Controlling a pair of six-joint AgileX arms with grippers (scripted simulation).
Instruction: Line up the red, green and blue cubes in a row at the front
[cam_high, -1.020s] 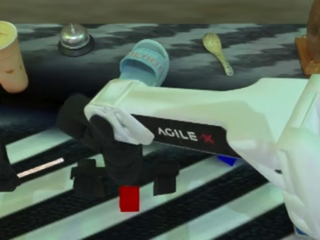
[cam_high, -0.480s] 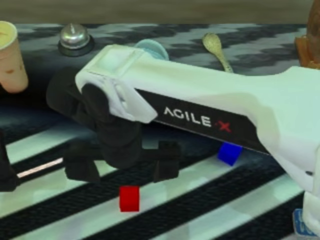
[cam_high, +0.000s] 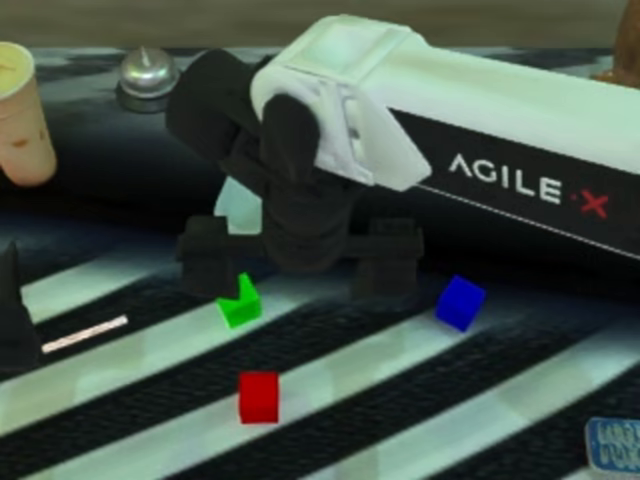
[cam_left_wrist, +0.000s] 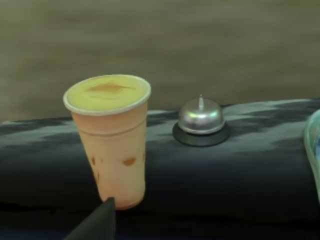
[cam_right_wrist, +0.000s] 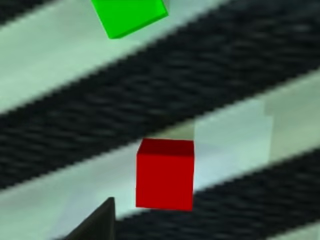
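- Three cubes now lie in plain sight in the top view, where a second ago the right arm hid the green one: the red cube (cam_high: 259, 397) sits on a pale stripe nearest the front, the green cube (cam_high: 239, 301) is behind it and slightly to the left, and the blue cube (cam_high: 460, 302) is well apart to the right.
- One second back the right hand (cam_high: 300, 258) straddled the red cube low at the front; it has since lifted and pulled back toward the rear of the surface (cam_high: 420, 400), leaving the red cube where it was.
- Its two black fingers stand spread wide with nothing between them, so the red cube is released and resting free.
- Right wrist view agrees: the red cube (cam_right_wrist: 165, 173) stands alone on the striped cloth with the green cube (cam_right_wrist: 128, 16) farther off, no contact with either.
- By my reading, the red cube is placed and the row has its first member; green and blue are unplaced, neither level with the red one.
- Open fingers near the green cube suggest it is the likely next pick, though that is a guess.
- Left hand (cam_high: 12, 330) is parked at the left edge, its fingers not readable; its wrist view shows only a cup (cam_left_wrist: 111, 137) and a bell (cam_left_wrist: 201, 121).
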